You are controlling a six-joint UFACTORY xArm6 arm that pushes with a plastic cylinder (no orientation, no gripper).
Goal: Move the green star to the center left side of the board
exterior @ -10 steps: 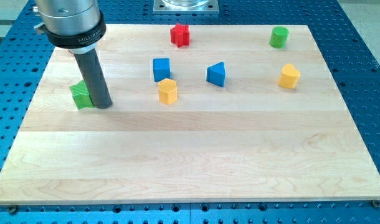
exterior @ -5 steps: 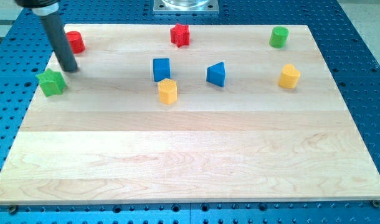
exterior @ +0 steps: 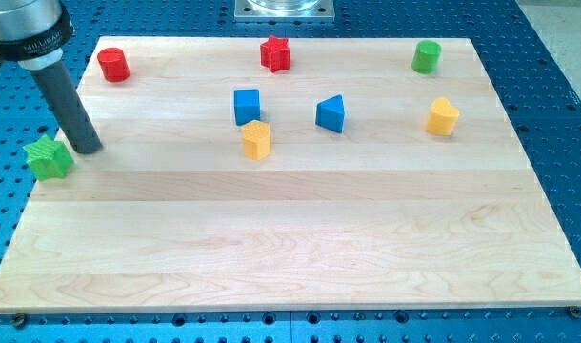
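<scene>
Looking across the near half of the surface (exterior: 271,257), you see bare wood from side to side, so you have open room there. Further back on the view's left, the green star (exterior: 49,157) now sits at the very left edge, part of it over the rim onto the blue base (exterior: 5,219). Over the last second it has slid leftward, from well inside the wood out to that rim. My tip (exterior: 87,148) has followed it and stands just beside the star on its right, close to touching. There is no claw on this arm, only the rod, so nothing opens or grips.

You can judge the star as roughly at the centre left already; any further push leftward would likely tip it off. Beyond, the yellow block (exterior: 257,139), blue cube (exterior: 247,105) and blue wedge (exterior: 331,113) cluster mid-board, another yellow block (exterior: 443,116) right. Farthest back stand the red cylinder (exterior: 112,65), red star (exterior: 275,53) and green cylinder (exterior: 426,56).
</scene>
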